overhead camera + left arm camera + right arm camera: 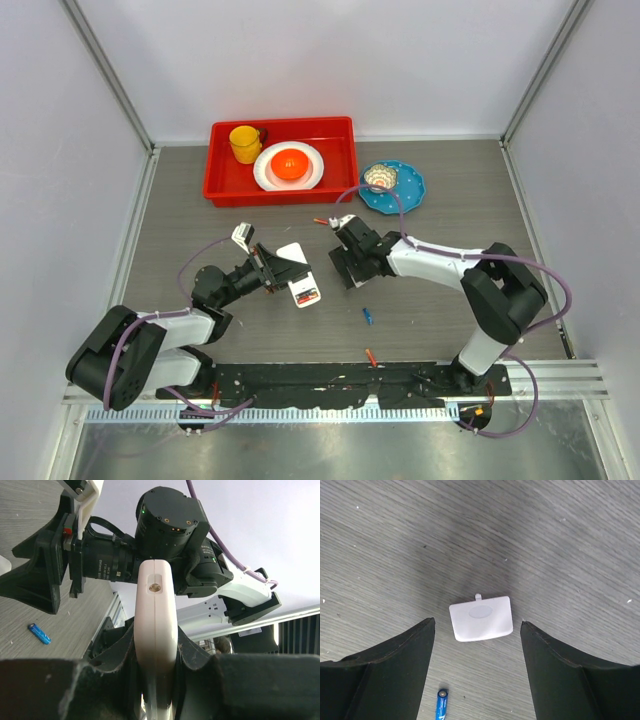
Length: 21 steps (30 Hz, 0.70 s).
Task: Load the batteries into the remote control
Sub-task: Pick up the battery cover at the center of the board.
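Between left jaws, remote (298, 275) battery-end nearward

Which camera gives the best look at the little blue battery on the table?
The left wrist view: the blue battery lies whole and clear there. The top view shows only a tiny blue speck; the right wrist view cuts it off at the bottom edge.

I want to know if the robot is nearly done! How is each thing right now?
left gripper: shut on the remote control.
remote control: clamped between the gripper's fingers.
right gripper: open, holding nothing, above the white cover.
white cover: lying flat and loose on the table.
blue battery: lying on the table, not loaded.
yellow cup: upright in the red tray.
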{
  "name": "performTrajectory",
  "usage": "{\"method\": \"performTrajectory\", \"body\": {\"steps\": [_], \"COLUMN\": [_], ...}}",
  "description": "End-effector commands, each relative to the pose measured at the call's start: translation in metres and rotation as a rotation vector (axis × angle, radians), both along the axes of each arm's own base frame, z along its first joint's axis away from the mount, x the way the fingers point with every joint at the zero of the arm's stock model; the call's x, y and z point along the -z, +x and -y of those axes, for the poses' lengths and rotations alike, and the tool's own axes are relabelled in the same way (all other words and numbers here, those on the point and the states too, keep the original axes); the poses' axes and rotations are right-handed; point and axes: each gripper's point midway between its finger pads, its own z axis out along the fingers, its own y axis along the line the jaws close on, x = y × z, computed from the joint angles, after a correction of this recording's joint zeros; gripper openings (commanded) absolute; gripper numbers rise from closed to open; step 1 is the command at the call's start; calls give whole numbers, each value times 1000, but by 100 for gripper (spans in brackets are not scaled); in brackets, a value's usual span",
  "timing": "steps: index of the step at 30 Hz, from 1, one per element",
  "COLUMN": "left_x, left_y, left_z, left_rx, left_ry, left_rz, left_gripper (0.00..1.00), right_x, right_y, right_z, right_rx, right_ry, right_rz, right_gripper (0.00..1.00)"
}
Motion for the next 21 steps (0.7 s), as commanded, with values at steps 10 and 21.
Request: {"method": "performTrajectory", "body": {"steps": [10, 21], "left_x": [-49, -50], "left_y": [-13, -14], "left_z": [-9, -9], "left_rx": [-7, -5], "left_ry": [-122, -124], "left_rz": [232, 232], "left_gripper": [0, 0], "right_x": [14, 24], "right_y": [-2, -17], "right_z": [-1, -2], "right_rx": [-77, -33], "right_ry": [-59, 0], "right_rz": [-46, -132], "right_gripper": [72, 66]}}
